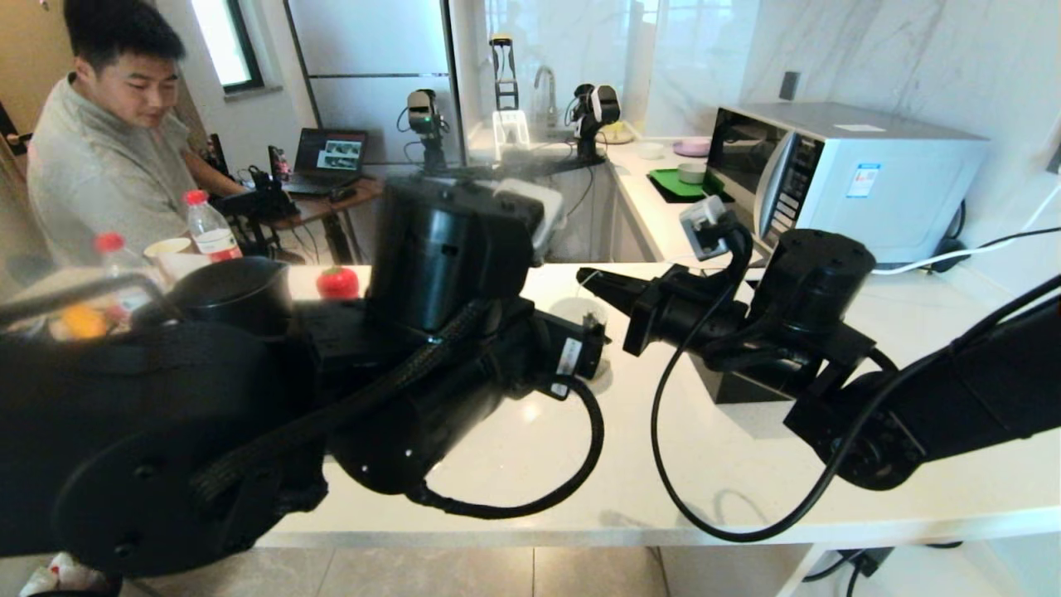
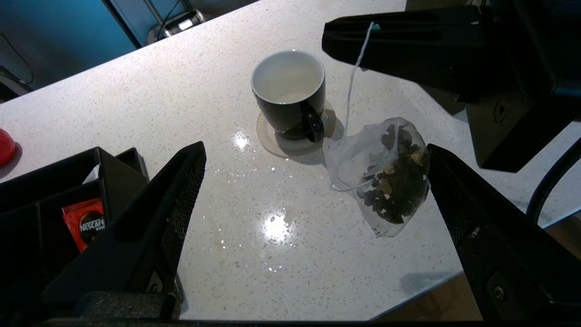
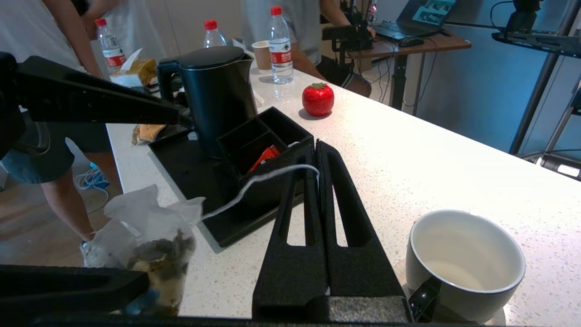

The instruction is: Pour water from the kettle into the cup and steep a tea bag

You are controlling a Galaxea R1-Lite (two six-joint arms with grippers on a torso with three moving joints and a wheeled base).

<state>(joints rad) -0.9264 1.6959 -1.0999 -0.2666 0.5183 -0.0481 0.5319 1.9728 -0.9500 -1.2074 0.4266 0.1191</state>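
Head view: the left arm fills the left and centre foreground, and its bulk hides most of the worktop [image 1: 746,464] behind it. The right gripper [image 1: 590,279] reaches in from the right, above the white counter, its tip pointing left toward the cup [image 1: 578,311], of which only part of the pale rim shows behind the left arm. The kettle [image 1: 228,292] stands at the far left of the counter, next to a red tomato-shaped object [image 1: 338,283]. A microwave [image 1: 845,178] sits at the far right.

Left wrist view: the left gripper [image 2: 313,181] has its fingers spread wide apart, with nothing between them touching either pad. The tea bag [image 2: 386,175] hangs in the air close to one finger, suspended on its string [image 2: 352,86], whose upper end is pinched in the tip of the right gripper [image 2: 349,38]. The cup [image 2: 289,93] stands upright on a round coaster [image 2: 272,141], beyond the bag. A black organiser tray [image 2: 54,190] holds a red packet [image 2: 85,222].

Right wrist view: the right gripper [image 3: 315,169] has its fingers pressed together, clamped on the string [image 3: 258,179]. The tea bag [image 3: 145,240] dangles over the counter. The cup [image 3: 465,263] is near the gripper; liquid shows at its bottom. The kettle [image 3: 218,97] stands on the black tray [image 3: 190,177], lid shut.
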